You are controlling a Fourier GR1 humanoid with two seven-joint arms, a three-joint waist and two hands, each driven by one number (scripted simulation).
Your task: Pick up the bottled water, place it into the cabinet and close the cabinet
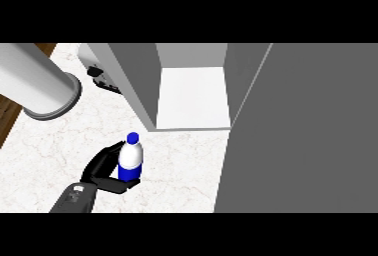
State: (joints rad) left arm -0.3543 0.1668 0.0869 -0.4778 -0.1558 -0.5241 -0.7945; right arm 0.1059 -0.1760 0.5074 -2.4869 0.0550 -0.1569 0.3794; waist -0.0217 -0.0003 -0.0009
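Left hand (103, 170) came in from lower left of the head view, its fingers (111, 150) curled round the bottled water (131, 159), thumb wrapped under the blue lower part. Bottle stood upright in that hold, blue cap on top, white upper body, blue band below, over the white marbled surface (52, 150); could not tell if its base touched the surface or hung just above. Cabinet (192, 95) sat just beyond the bottle, open, white floor inside visible, its grey left wall coming down to a front corner near the bottle's cap. Cabinet door (303, 140) swung out wide, a big dark grey panel filling the right side of the view and covering the surface there. Bottle was to the left of the door's edge and short of the cabinet opening, not inside. A large grey cylinder (37, 82) lay slanted across the upper left, rim facing the surface. A small white appliance with a black knob (103, 75) sat behind, just left of the cabinet wall, partly hidden by it. Dark wood strip showed at far left edge. Right hand not seen anywhere.
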